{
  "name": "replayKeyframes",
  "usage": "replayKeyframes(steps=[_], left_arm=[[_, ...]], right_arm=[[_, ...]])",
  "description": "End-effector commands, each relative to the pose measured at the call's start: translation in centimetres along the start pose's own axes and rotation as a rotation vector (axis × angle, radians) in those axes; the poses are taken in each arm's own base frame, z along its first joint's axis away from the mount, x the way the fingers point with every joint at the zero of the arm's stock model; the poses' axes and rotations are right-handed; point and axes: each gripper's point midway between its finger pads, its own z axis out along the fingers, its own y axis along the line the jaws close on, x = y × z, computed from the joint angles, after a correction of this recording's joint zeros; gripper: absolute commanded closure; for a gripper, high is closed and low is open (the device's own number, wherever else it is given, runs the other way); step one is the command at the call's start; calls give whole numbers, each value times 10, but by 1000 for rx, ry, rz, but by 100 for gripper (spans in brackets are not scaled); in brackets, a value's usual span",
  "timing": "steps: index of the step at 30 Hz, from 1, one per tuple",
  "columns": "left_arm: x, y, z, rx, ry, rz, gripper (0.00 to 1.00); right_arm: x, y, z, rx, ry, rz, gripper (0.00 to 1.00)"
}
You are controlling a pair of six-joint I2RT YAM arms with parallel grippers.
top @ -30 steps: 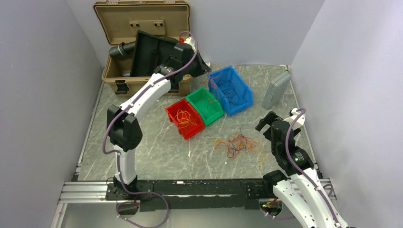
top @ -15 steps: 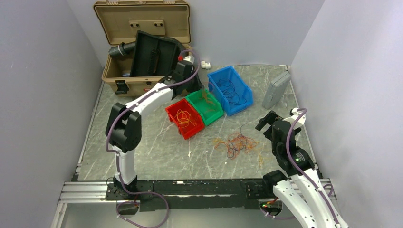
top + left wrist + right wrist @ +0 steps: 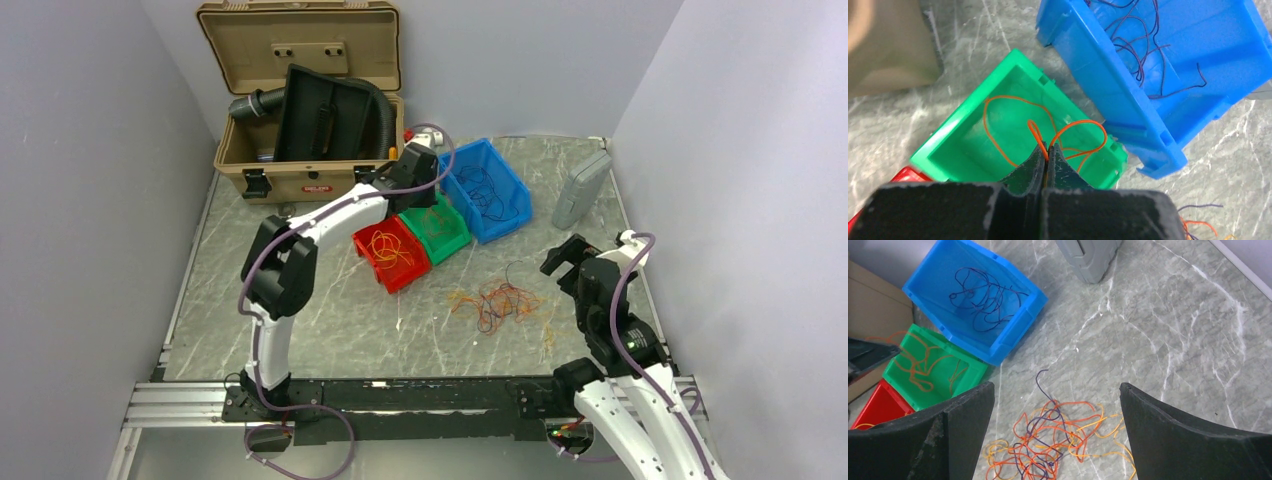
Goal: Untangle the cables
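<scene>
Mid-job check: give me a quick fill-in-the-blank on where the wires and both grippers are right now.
1. The left gripper has its jaws shut on an ____ wire over the green bin.
2. The dark purple wires lie in the ____ bin.
3. The right gripper hangs with its jaws ____ above the tangle on the table.

Missing words: orange; blue; open.
</scene>
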Motion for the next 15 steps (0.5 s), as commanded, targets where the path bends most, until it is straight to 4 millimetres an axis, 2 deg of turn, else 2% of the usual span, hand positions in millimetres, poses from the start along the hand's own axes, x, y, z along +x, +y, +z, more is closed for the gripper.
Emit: replayKeyframes(steps=[1,4,8,11,15], left_arm=[[13,4,26,-25,46,50,100],[23,3,36,-18,72,51,100],[29,12,40,-63,101,71,99],[26,12,36,-62,101,97,84],[8,1,16,-1,59,123,60]], right_arm=[[-15,8,-6,-34,-31,9,3],[-2,8,-1,-28,27,-28,2],[30,9,7,-10,163,-57,1],[57,13,10,-34,254,-36,0],[91,16,13,-65,356,4,3]])
